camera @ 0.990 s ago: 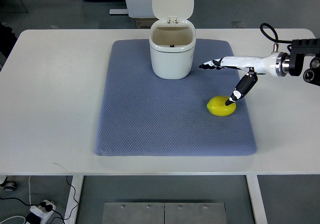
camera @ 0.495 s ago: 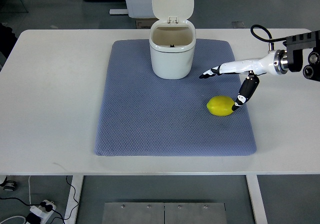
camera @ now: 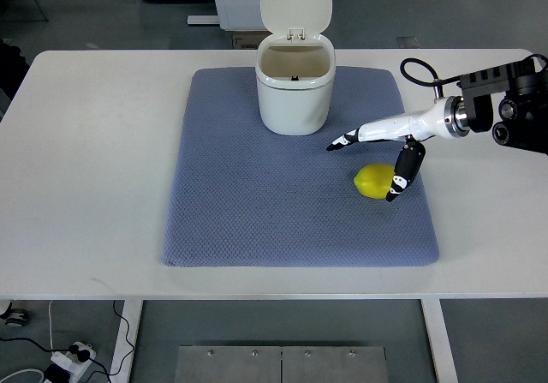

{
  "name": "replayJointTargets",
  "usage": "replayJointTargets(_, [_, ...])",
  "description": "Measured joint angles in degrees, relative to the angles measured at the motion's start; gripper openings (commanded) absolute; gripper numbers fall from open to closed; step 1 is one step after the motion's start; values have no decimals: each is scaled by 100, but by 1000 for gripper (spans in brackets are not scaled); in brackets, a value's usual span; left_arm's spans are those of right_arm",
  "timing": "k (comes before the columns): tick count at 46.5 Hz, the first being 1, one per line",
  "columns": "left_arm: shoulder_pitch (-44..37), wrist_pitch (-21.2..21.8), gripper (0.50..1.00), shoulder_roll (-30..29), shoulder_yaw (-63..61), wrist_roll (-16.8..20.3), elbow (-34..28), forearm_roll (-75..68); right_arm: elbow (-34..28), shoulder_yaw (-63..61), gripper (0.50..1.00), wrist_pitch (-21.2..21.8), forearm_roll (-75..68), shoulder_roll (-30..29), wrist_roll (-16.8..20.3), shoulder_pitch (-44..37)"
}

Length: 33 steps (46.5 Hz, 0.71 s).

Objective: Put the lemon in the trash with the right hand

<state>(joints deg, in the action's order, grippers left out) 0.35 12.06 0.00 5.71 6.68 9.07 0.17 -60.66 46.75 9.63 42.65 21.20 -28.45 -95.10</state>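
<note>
Showing the approach stage of a pick: the right hand (camera: 377,156) reaches in from the right edge of the frame over the blue mat (camera: 257,212), and nothing is gripped yet. The lemon (camera: 373,181) lies on the mat, right of centre and below and to the right of the bin (camera: 294,92), whose lid stands open at the upper centre. The hand is spread: the fingers (camera: 351,136) stretch leftward above the lemon, their tips pointing toward the bin's base, while the thumb (camera: 402,170) hangs down and overlaps the lemon's right end. Whether the thumb actually touches the fruit cannot be told from this view.

The relation that governs the coming move: the lemon sits directly below the open span of the hand in the picture, between fingers and thumb, with its long axis running roughly left to right. Judged from this, the fingers would need to come down over the far side of the lemon and close toward the thumb. The bin is near, up and to the left of the lemon, so the carry should be short. The left arm is out of view; everything rests on the white counter (camera: 94,143).
</note>
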Motion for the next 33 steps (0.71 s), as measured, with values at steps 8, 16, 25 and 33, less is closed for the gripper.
replayJointTargets(8, [0, -2, 1000, 0, 0, -2, 0, 0, 14, 6, 981, -24, -11, -2, -79, 74])
replayJointTargets(16, [0, -3, 1000, 0, 0, -4, -1, 1, 35, 110, 981, -34, -10, 9, -139, 130])
replayJointTargets(25, [-1, -3, 1000, 0, 0, -4, 0, 0, 166, 361, 981, -144, -75, 26, -127, 145])
replayJointTargets(33, [0, -3, 1000, 0, 0, -2, 0, 0, 196, 402, 993, -126, -366, 52, 54, 95])
